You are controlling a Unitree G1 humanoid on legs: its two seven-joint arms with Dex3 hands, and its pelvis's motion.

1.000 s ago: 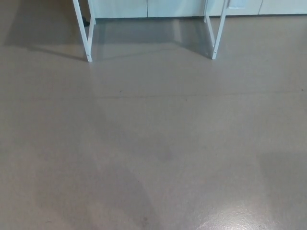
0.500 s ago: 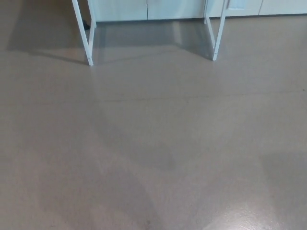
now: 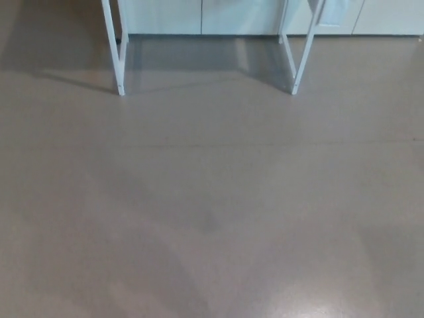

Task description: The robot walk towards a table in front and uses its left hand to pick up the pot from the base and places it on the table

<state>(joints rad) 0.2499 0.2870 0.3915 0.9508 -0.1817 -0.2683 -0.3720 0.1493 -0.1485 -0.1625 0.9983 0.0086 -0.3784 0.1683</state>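
Observation:
Only the lower white legs of the table show, at the top of the head view: a left leg (image 3: 115, 53) and a right leg (image 3: 301, 56). The tabletop, the pot and its base are out of the picture. Neither of my hands nor any part of my arms shows.
Grey-brown floor (image 3: 212, 199) fills most of the view between me and the table legs. White cabinet fronts (image 3: 199, 16) run along the wall behind the table. The table's shadow lies on the floor under it.
The whole picture has shifted: the table legs sit slightly lower in the frame and more of the cabinets shows, so the camera has moved toward the table.

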